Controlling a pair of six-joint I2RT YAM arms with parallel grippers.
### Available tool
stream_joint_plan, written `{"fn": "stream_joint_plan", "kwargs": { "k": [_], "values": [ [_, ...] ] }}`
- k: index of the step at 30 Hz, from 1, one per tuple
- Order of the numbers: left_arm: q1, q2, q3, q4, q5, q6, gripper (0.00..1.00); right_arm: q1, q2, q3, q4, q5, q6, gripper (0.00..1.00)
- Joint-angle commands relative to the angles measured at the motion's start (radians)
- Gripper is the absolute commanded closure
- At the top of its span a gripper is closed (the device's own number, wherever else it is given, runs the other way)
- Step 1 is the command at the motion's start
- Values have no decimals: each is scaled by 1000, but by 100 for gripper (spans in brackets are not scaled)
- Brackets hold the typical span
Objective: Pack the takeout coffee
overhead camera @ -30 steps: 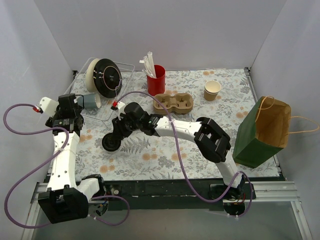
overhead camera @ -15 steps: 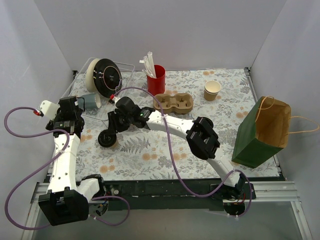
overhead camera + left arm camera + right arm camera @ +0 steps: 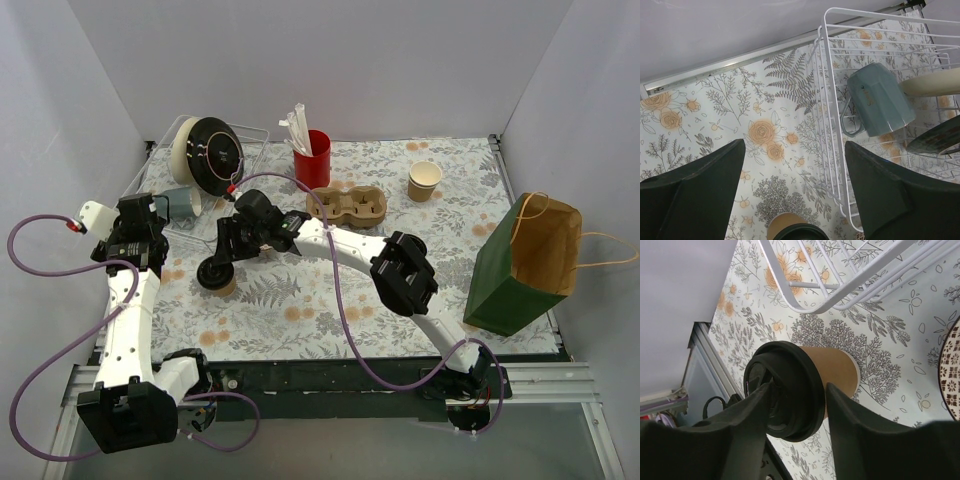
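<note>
The takeout coffee (image 3: 215, 277), a brown paper cup with a black lid, stands on the floral cloth left of centre. My right gripper (image 3: 223, 256) reaches far left over it. In the right wrist view the cup (image 3: 832, 371) and its lid (image 3: 790, 395) lie between the fingers of the right gripper (image 3: 800, 386), which is open; one finger crosses the lid top, the other stands just off the rim. My left gripper (image 3: 152, 232) hovers to the cup's left, open and empty (image 3: 795, 145). The cup's top (image 3: 782, 224) shows at the bottom edge of the left wrist view.
A white wire rack (image 3: 255, 135) at the back left holds plates (image 3: 215, 150) and a grey-blue mug (image 3: 880, 100). Behind centre are a red cup of straws (image 3: 312, 158), a cardboard cup carrier (image 3: 347, 205) and a tan lidless cup (image 3: 424, 180). A green paper bag (image 3: 525, 265) stands open at right.
The right gripper carried the cup a little left and towards the rack, then its jaws widened around the lid. The left arm shifted slightly and stayed open.
</note>
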Motion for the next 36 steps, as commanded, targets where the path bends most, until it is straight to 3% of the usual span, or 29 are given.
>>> {"fn": "stream_joint_plan", "kwargs": {
  "k": [1,3,6,7,8,16,19,20,21,25,27,28,30,31,32,34,36],
  "values": [
    [-2,-27,22,12,0,24,17,-12,-11,-13,72,-17,23,39],
    [0,-27,28,19,37,34,15,-18,-21,-13,74,-16,16,28],
    [-2,-19,48,9,58,42,10,-25,-36,-17,83,-17,-6,21],
    [0,-10,57,4,78,44,2,-28,-40,-19,83,-13,-21,20],
    [0,-9,65,-11,92,45,2,-29,-56,-20,85,-10,-32,2],
    [0,-42,166,9,423,215,2,-32,-235,-57,-7,114,-208,1],
    [-2,-84,182,44,656,267,2,-35,-387,-204,74,174,-317,1],
    [-2,-91,177,62,798,278,2,-54,-471,-330,111,216,-304,1],
    [-2,-110,170,73,853,274,2,-75,-511,-391,143,230,-241,1],
    [-2,-174,105,134,1031,281,2,-312,-707,-678,342,-51,-132,2],
    [-6,-202,50,174,1115,280,2,-327,-812,-631,234,36,-305,4],
    [-14,-213,30,200,1147,275,2,-325,-838,-587,32,172,-358,4],
    [-26,-219,-28,228,1231,266,2,-325,-890,-442,-144,313,-432,4],
    [-38,-220,-42,249,1243,268,2,-324,-901,-391,-236,499,-470,4],
    [-46,-220,-54,259,1249,272,2,-325,-915,-325,-423,605,-474,4],
    [-72,-217,-88,282,1247,283,2,-330,-927,-179,-577,854,-466,4],
    [-100,-210,-103,297,1256,289,2,-336,-961,-114,-771,949,-443,7]
  ]
}}
